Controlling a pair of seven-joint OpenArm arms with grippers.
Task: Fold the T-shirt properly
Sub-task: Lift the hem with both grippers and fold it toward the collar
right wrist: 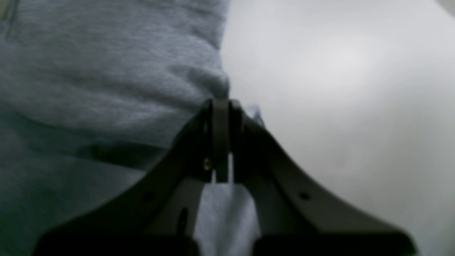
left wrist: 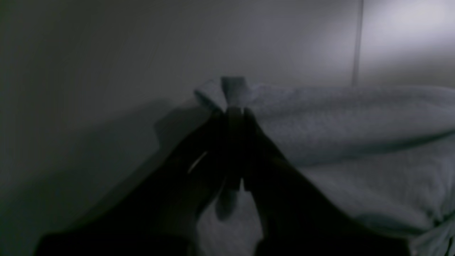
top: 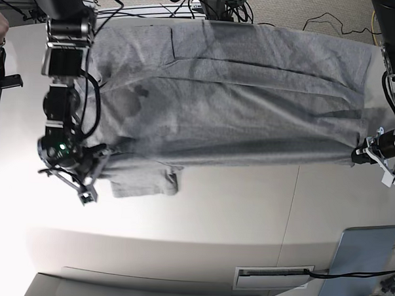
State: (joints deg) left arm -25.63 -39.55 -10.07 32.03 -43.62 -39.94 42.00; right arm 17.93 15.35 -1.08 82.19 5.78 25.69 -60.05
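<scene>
Both hands, left hand and right hand, are clamped on the soft, limp heather-grey cotton T-shirt at its edge corners; it sags between them.

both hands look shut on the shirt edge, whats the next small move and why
Probably lift both hands together. The left hand and right hand each pinch the near edge of the T-shirt, which lies spread on the table and needs folding over.

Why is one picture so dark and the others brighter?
Left wrist view: dim and blurry, the left end effector a near-black shape pinching the T-shirt. Right wrist view: brighter but soft, with pale glare on the table. Base view: sharpest and evenly lit, with a bright patch on the table's near side.
</scene>
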